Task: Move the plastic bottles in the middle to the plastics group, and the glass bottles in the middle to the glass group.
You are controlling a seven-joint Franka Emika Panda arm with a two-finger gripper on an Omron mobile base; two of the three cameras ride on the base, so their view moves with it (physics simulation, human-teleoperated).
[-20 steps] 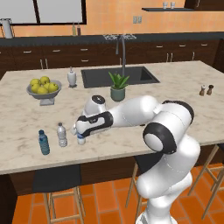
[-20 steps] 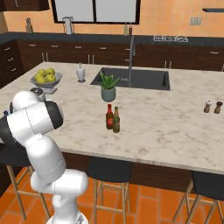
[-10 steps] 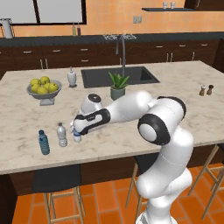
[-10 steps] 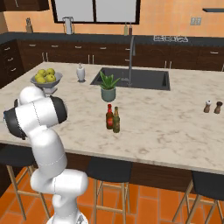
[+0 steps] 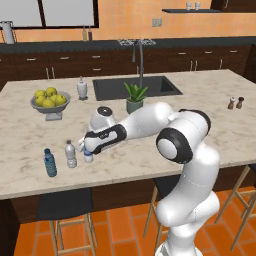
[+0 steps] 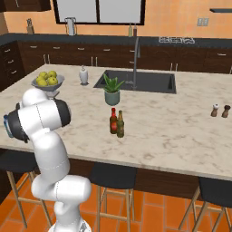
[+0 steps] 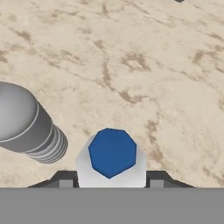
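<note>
My gripper (image 5: 89, 151) is shut on the small clear plastic bottle (image 5: 88, 157), low over the counter's front left. In the hand view this bottle (image 7: 112, 154) shows a blue top and pale body between my fingertips (image 7: 65, 182). Just left of it stands the plastics group: a grey-clear bottle (image 5: 71, 154) (image 7: 24, 120) and a blue bottle (image 5: 50, 163). The two glass bottles, one red-brown (image 6: 113, 121) and one olive-brown (image 6: 120, 124), stand together mid-counter. Two tiny salt and pepper mills sit at the far right.
A fruit bowl (image 5: 49, 103) with yellow fruit stands at the back left, with a white dispenser (image 5: 82, 89) to its right. A potted plant (image 5: 134, 98) stands in front of the sink (image 5: 150, 87) and its tall tap. The counter's front edge (image 5: 100, 181) is close to the plastics.
My gripper has carried the plastic bottle a little to the left, closer to the grey-clear bottle. The other bottles have stayed put.
</note>
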